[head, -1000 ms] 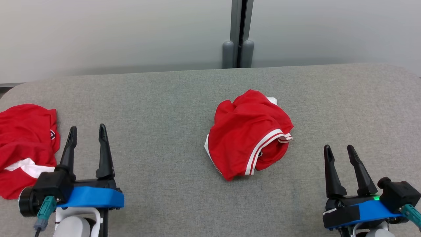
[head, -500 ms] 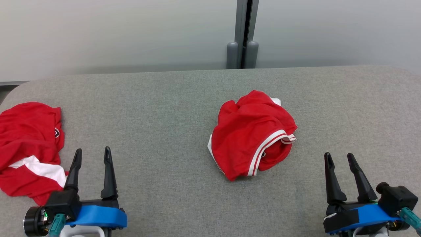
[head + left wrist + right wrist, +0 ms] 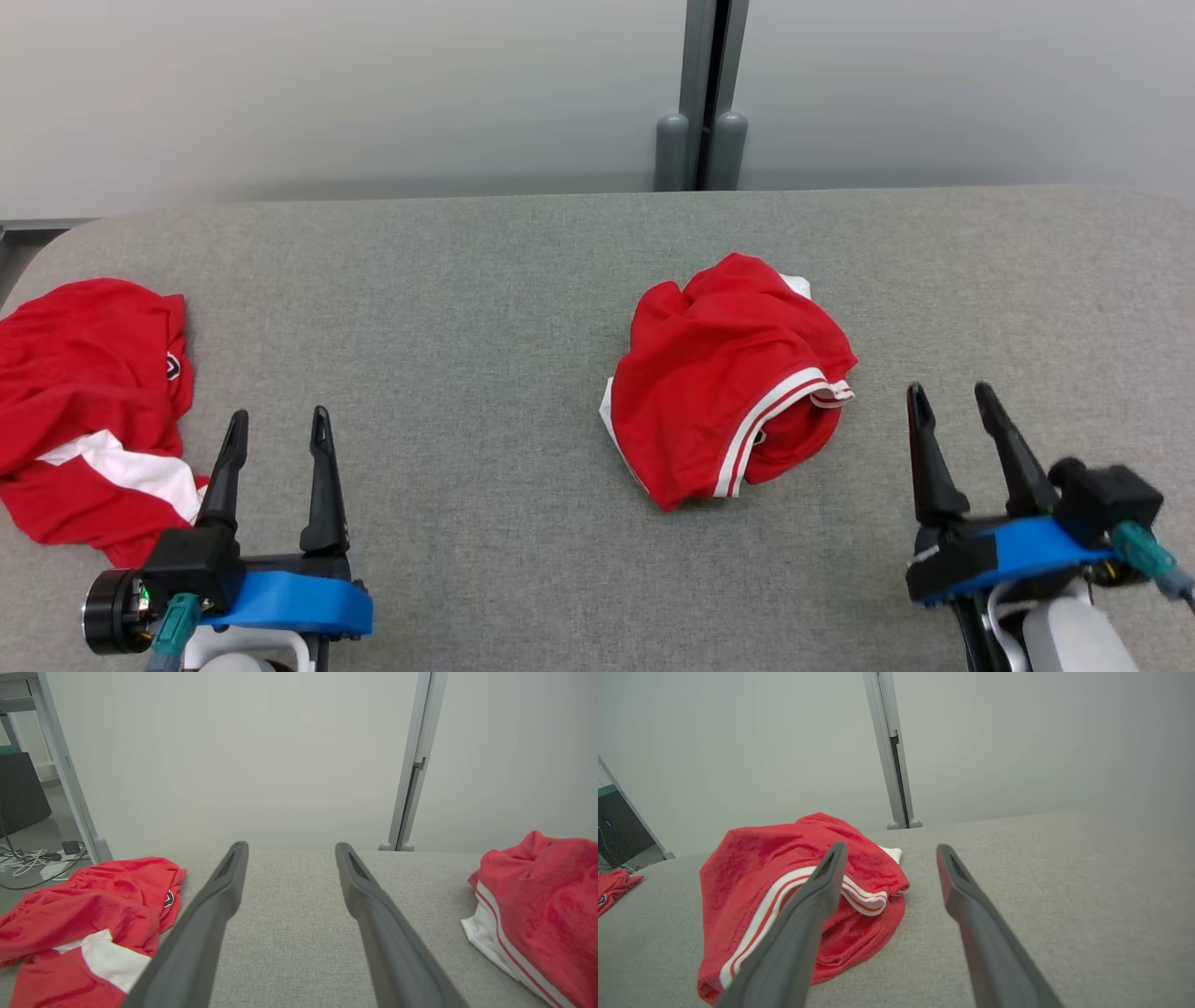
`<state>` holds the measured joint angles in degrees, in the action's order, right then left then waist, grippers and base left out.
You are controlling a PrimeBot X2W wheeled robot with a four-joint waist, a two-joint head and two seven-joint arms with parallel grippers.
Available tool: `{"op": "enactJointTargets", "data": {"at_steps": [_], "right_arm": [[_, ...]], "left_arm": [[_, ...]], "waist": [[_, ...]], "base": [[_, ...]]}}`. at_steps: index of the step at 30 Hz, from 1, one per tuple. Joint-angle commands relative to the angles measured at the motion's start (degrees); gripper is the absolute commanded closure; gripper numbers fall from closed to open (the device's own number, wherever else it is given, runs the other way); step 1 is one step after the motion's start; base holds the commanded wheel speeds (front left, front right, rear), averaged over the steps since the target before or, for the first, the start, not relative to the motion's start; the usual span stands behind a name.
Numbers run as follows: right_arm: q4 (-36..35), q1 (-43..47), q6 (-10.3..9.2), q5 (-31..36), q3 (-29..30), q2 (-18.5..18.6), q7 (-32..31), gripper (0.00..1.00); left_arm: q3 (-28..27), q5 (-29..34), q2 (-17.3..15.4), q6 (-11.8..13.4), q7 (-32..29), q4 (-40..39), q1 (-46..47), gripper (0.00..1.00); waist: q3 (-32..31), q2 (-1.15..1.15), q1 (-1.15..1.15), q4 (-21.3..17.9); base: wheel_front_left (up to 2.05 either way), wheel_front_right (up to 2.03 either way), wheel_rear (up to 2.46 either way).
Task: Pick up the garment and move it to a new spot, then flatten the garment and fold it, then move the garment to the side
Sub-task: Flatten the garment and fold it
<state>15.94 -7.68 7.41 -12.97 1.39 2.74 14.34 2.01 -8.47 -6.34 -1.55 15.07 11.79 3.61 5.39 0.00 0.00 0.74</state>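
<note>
Grey woven fabric covers the table in my head view, rounded at its far corners, with a pale wall behind and a grey post splitting it. The crumpled red garment, white-striped at the hem, sits right of centre. A second red garment lies at the left, cut off by the frame edge. My left gripper and right gripper both stand spread and empty at the near side.

From the left wrist, the fingers frame bare table. The second garment is lower left, and the task garment is clipped at the right edge. Past the table end I see cables on the floor and a dark block I can't identify.

From the right wrist, one finger overlaps the garment's striped hem. I cannot tell from this angle whether it touches.
</note>
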Motion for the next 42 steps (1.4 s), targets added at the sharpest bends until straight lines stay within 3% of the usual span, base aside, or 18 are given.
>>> {"op": "enactJointTargets", "data": {"at_steps": [1, 7, 13, 19, 27, 28, 29, 33, 42], "right_arm": [[0.5, -3.1, 0.15, 1.3, 0.0, 0.3, -0.7, 0.00], [4.7, -14.9, 0.14, 6.2, 1.2, 1.0, -4.3, 0.00], [15.4, -22.6, 0.14, 8.3, 3.3, 3.0, -7.3, 0.00], [28.3, -25.1, 0.10, 9.4, 4.3, 4.7, -9.7, 0.00], [39.0, -25.3, 0.12, 8.4, 3.5, 3.8, -8.5, 0.00], [39.8, -25.3, 0.12, 8.1, 3.1, 3.6, -8.1, 0.54], [40.3, -25.5, 0.16, 7.7, 3.1, 3.4, -7.0, 1.00], [41.8, -26.1, 0.11, 6.7, 2.9, 3.4, -4.9, 1.00], [40.7, -24.0, 0.09, 3.2, 4.5, 8.0, 0.3, 1.00]], "left_arm": [[-0.3, 0.5, 0.3, -0.4, 0.2, 0.0, 1.1, 0.00], [0.6, 1.4, 1.2, -1.4, 0.2, 0.0, 3.6, 0.00], [1.6, 1.0, 2.3, -2.2, 0.2, 0.5, 5.6, 0.00], [1.9, 1.1, 2.9, -2.5, 0.2, 1.0, 6.8, 0.00], [2.4, 1.8, 3.2, -2.9, 0.2, 1.6, 7.7, 0.00], [2.5, 1.9, 3.3, -2.9, 0.2, 1.7, 7.8, 0.00], [2.6, 1.9, 3.3, -3.0, 0.2, 1.8, 7.9, 0.00], [2.5, 1.9, 3.3, -3.1, 0.2, 2.0, 7.9, 0.00], [1.8, 2.2, 3.4, -3.8, 0.2, 3.0, 6.2, 0.00]], "waist": [[0.6, 0.00, 0.00, 0.5], [3.1, 0.00, 0.00, 3.3], [5.7, 0.00, 0.00, 6.7], [7.8, 0.00, 0.00, 9.2], [8.5, 0.00, 0.00, 10.2], [8.4, 0.00, 0.00, 10.2], [8.4, 0.00, 0.00, 10.1], [7.8, 0.00, 0.00, 9.4], [4.3, 0.00, 0.00, 5.6]], "base": [[0.00, 0.00, 0.00], [0.00, 0.00, 0.00], [0.00, 0.00, 0.00], [0.00, 0.00, 0.00], [0.00, 0.00, 0.00], [0.00, 0.00, 0.00], [0.00, 0.00, 0.00], [0.00, 0.00, 0.00], [0.00, 0.00, 0.00]]}}
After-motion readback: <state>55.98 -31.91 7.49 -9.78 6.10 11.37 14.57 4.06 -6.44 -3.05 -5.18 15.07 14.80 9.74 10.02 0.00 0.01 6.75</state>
